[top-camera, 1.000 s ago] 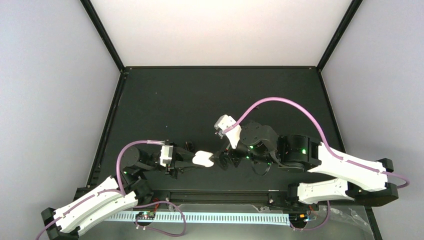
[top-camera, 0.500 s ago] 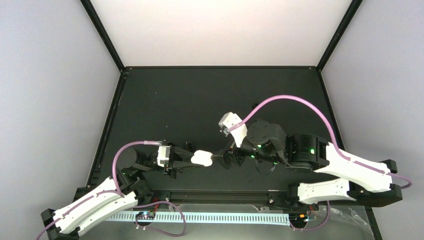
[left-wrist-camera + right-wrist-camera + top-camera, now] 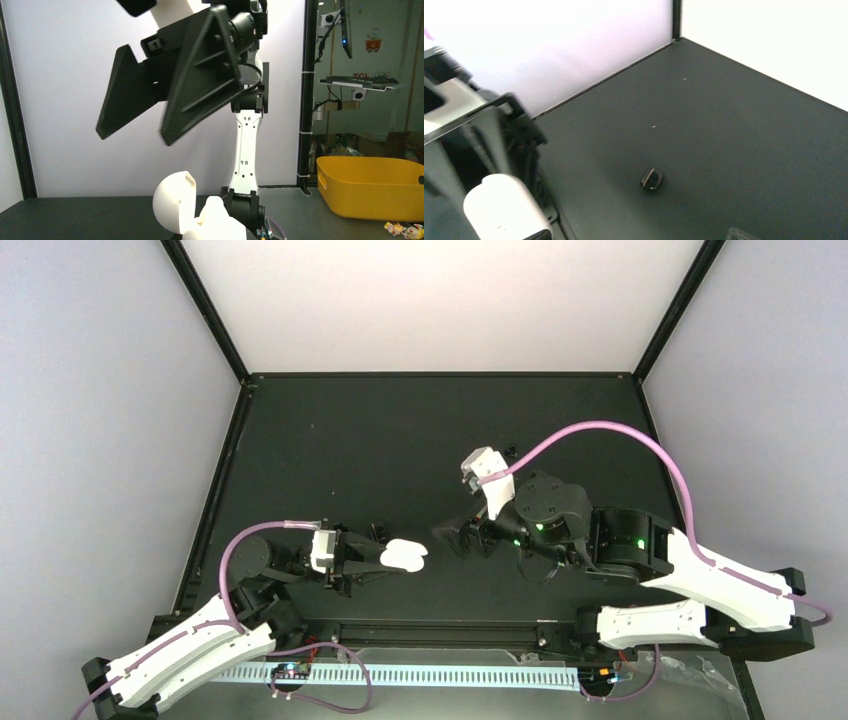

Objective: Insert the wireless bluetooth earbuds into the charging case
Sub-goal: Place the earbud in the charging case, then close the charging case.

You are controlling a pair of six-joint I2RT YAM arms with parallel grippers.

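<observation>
**Operator:** Where is the charging case right now?

**Describer:** Your left hand point(image 3: 388, 558) is clenched on the charging case point(image 3: 407, 555). It holds the case near the front edge of the black counter point(image 3: 400, 430), between the two arms. I cannot tell whether the case rests on the counter or hangs just above it. In the left wrist view the case is open, with its rounded lid point(image 3: 174, 199) tipped up and back beside the white base.

**Operator:** And my right hand?

**Describer:** Your right hand point(image 3: 452, 537) is near the case on its right side, with a clear gap between them. From the left wrist camera its two black fingers point(image 3: 200, 85) are spread apart with nothing between them, so it is released and empty.

**Operator:** So how far along am I?

**Describer:** No earbuds lie loose on the counter in any view. The only stray items are two small black pieces, one close to the case just behind your left hand and one farther back by your right hand. A white lump stands up from the open base. It could be a seated earbud or part of the case, and it is too small to tell.

My judgement is that you are late in the task, since neither hand carries an earbud. What is left is to check that both earbuds sit fully down in their pockets.
</observation>
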